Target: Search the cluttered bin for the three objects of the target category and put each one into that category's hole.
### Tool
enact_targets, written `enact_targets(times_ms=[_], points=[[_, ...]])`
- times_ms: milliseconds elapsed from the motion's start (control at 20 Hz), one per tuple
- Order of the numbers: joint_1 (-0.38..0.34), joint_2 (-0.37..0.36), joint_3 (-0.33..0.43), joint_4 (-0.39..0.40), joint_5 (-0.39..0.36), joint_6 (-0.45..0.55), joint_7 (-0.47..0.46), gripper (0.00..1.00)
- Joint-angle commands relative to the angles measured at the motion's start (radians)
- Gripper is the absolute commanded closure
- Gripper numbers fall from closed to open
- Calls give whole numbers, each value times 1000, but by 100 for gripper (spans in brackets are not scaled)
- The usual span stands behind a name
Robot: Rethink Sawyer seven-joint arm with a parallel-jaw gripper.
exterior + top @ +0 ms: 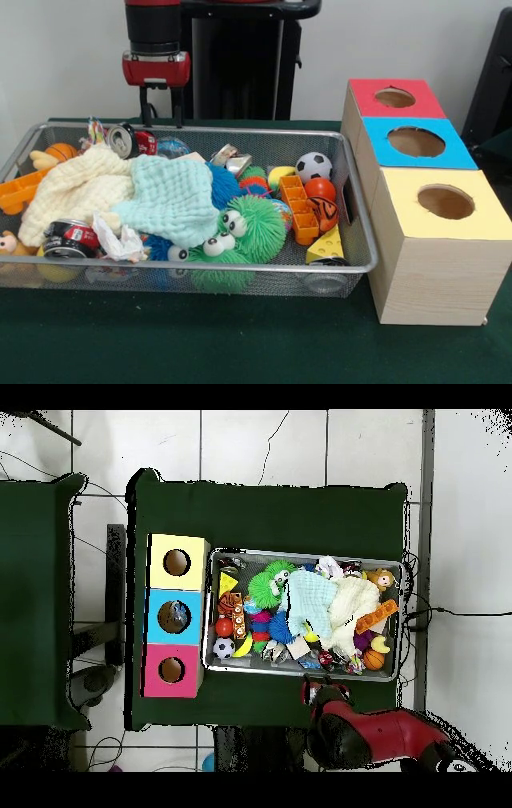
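The wire mesh bin [360, 216] fills the left and middle of the front view and is packed with toys. A see-through bottle with blue on it [171, 147] lies at the back, next to a red-and-silver can [128, 140]. Another clear plastic shape [324, 282] shows through the mesh at the front right corner, under a cheese wedge; I cannot tell if it is a bottle. My gripper [161, 112] hangs open and empty over the bin's back rim, above the can and the bottle. In the overhead view my gripper [312, 684] is at the bin's [300, 552] lower edge.
Three wooden boxes with round holes stand beside the bin: red top [394, 98], blue top [416, 142], yellow top [445, 202]. A cream cloth [76, 192] and a mint cloth [172, 200] cover much of the pile. Green fuzzy toys [240, 236] and a second can [68, 238] lie near the front.
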Motion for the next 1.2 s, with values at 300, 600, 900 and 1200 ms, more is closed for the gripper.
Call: enact_targets(times_ms=[300, 600, 900, 1200], points=[[-142, -17, 183, -28, 33, 210, -117, 0], [-181, -50, 240, -16, 56, 267, -135, 0], [-132, -30, 200, -47, 3, 238, -60, 0], [-95, -27, 179, -61, 5, 232, -34, 0]])
